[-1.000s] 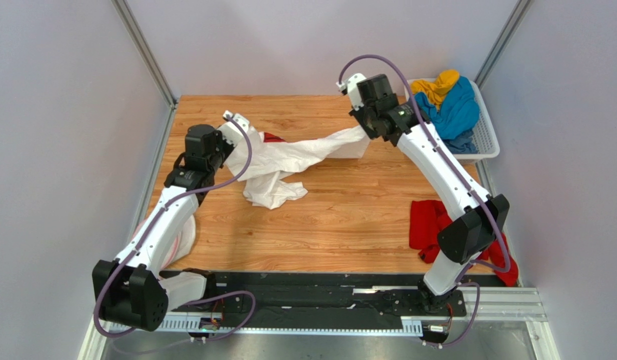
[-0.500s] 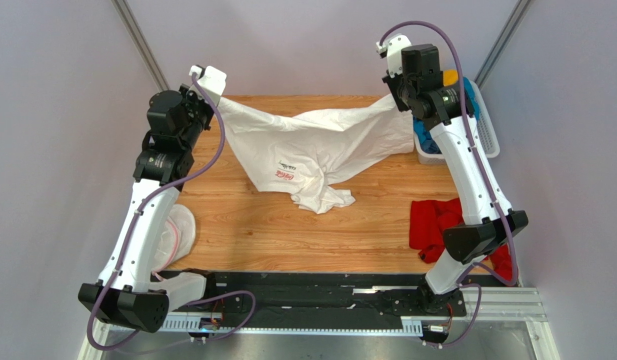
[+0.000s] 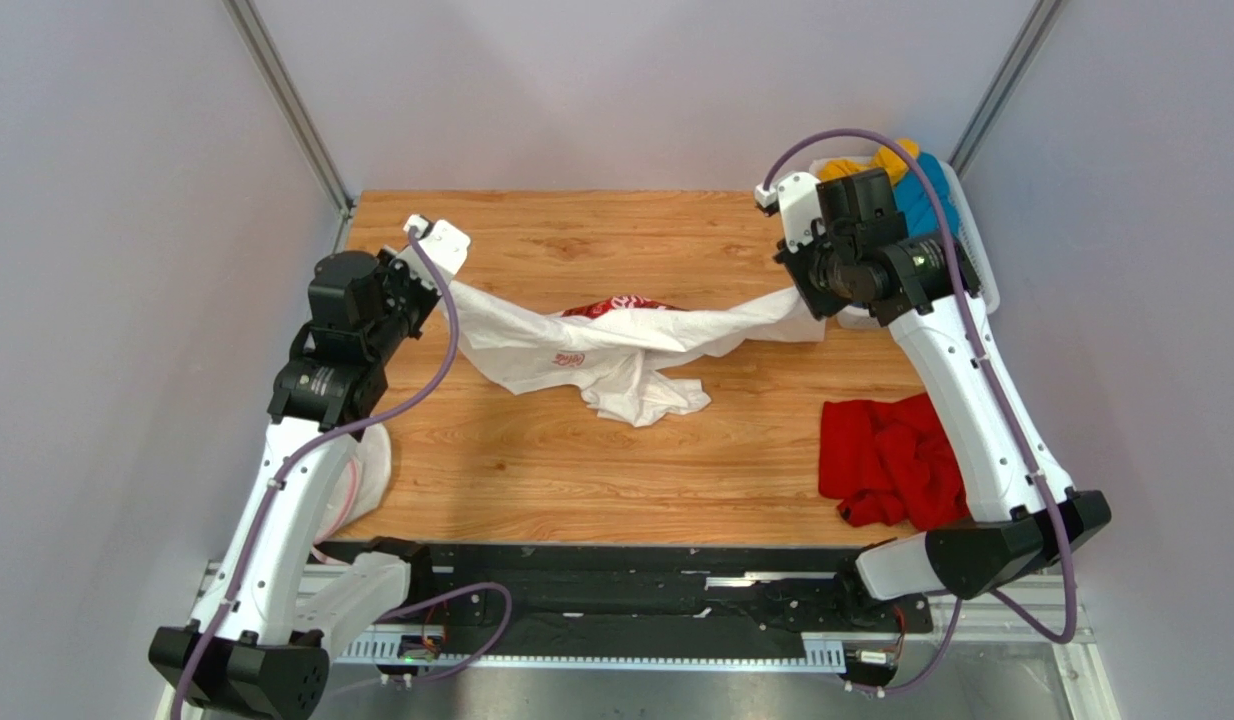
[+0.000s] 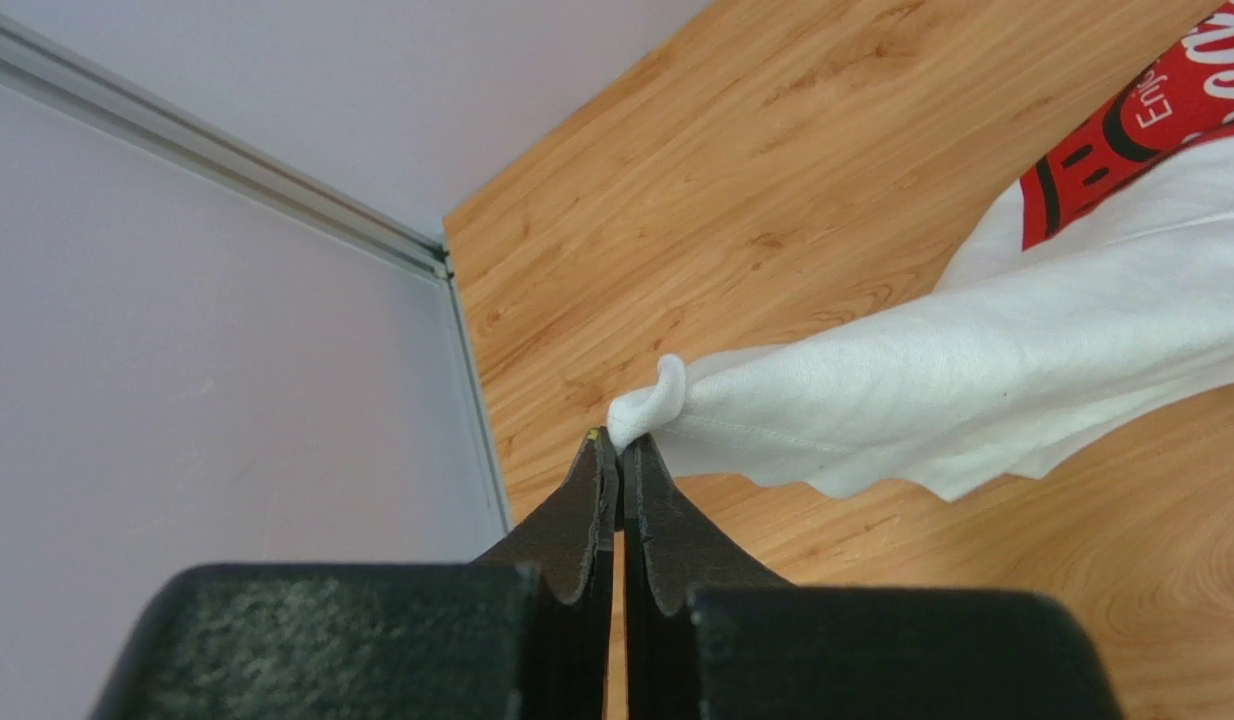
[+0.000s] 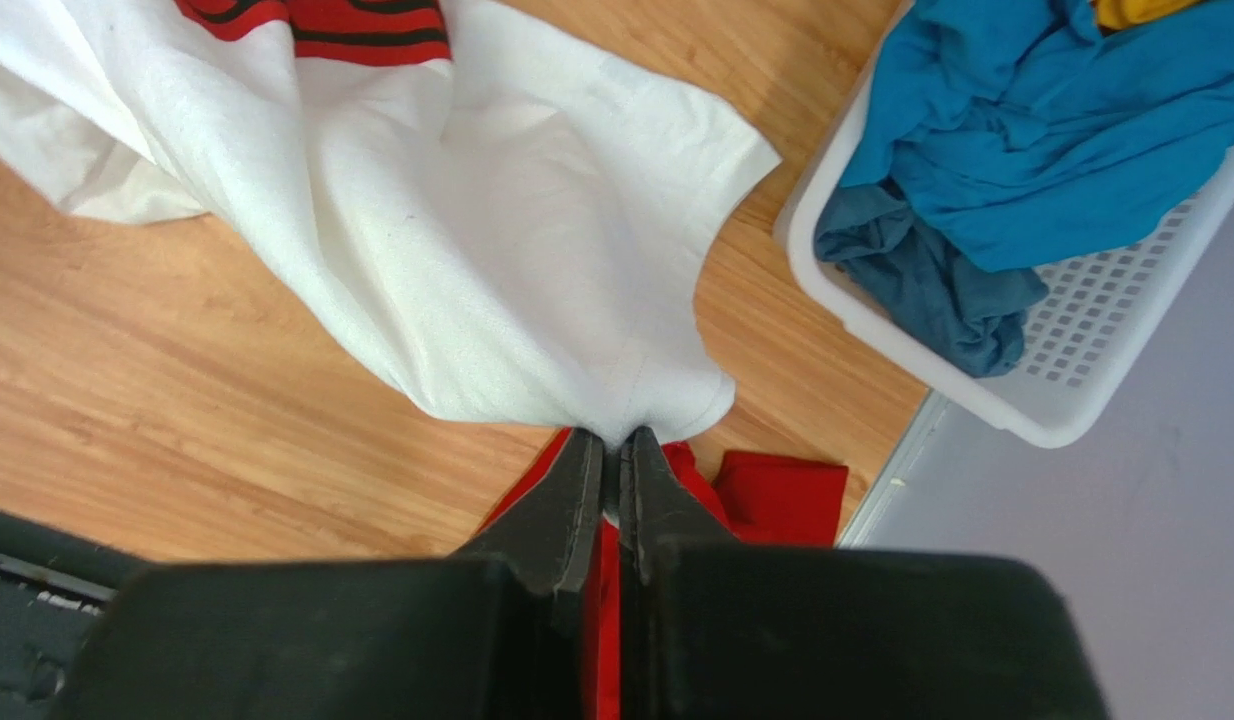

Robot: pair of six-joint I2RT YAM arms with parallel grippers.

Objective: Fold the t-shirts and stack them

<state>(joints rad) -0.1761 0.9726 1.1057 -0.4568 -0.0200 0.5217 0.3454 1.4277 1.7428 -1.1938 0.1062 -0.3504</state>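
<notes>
The white t-shirt with a red chest print hangs stretched between both arms, its middle sagging onto the wood table. My left gripper is shut on one corner of the white t-shirt at the left. My right gripper is shut on the hem of the white t-shirt at the right. In the top view the left gripper and right gripper are raised above the table. A red t-shirt lies crumpled at the right. Blue t-shirt and yellow t-shirt sit in the basket.
A white lattice basket stands at the table's back right corner, its wall close to my right gripper. More white cloth lies at the left edge under the left arm. Grey walls enclose the table on three sides.
Both grippers are higher and farther apart than a second ago. The white t-shirt, held wide open half a second ago, now sags and bunches on the table.
</notes>
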